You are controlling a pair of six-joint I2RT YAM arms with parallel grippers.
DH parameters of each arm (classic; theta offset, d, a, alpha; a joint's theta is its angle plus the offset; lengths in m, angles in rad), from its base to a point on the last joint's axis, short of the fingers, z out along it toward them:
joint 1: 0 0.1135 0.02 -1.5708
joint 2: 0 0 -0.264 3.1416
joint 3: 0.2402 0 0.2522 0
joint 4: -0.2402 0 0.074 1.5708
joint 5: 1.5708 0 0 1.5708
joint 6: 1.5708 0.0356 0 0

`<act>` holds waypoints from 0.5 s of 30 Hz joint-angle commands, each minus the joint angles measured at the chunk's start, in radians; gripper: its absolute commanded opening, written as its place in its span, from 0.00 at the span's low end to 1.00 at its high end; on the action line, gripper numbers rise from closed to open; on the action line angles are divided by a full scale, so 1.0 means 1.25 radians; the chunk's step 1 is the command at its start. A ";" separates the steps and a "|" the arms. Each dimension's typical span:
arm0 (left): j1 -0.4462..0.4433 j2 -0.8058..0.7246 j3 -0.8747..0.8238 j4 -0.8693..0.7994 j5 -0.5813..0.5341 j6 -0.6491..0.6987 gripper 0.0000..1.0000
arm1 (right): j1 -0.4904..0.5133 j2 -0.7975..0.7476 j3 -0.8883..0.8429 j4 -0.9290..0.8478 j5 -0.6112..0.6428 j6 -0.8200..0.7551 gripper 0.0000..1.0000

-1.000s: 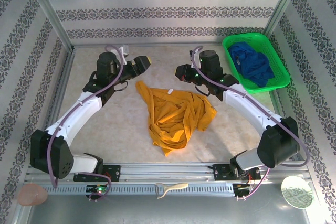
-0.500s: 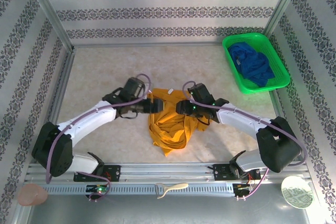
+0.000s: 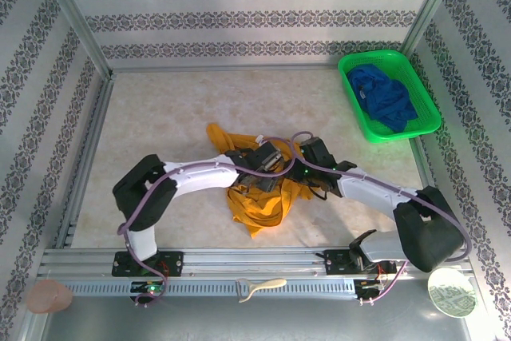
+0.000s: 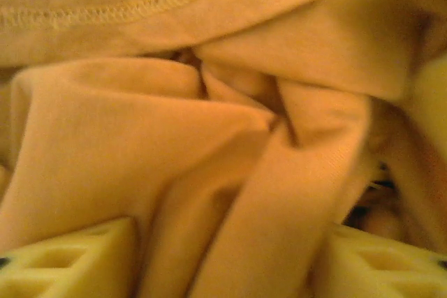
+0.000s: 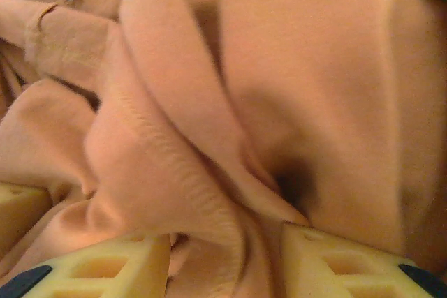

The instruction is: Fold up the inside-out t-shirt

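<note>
Mid-table, on the beige stone-patterned tabletop: a crumpled mustard-yellow cotton t-shirt (hem stitching showing). Left gripper and right gripper are both down in the heap, jaws half apart, a loose fold lying between each pair. No firm pinch evident.

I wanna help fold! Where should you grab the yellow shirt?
Probably the stitched hem of the t-shirt, from above: the shirt lies crumpled on the table, and that doubled edge stands up as a firm ridge.
</note>
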 commanded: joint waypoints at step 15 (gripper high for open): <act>0.242 -0.203 0.224 0.161 0.803 -0.264 0.00 | -0.100 0.049 -0.022 0.131 -0.097 0.060 0.07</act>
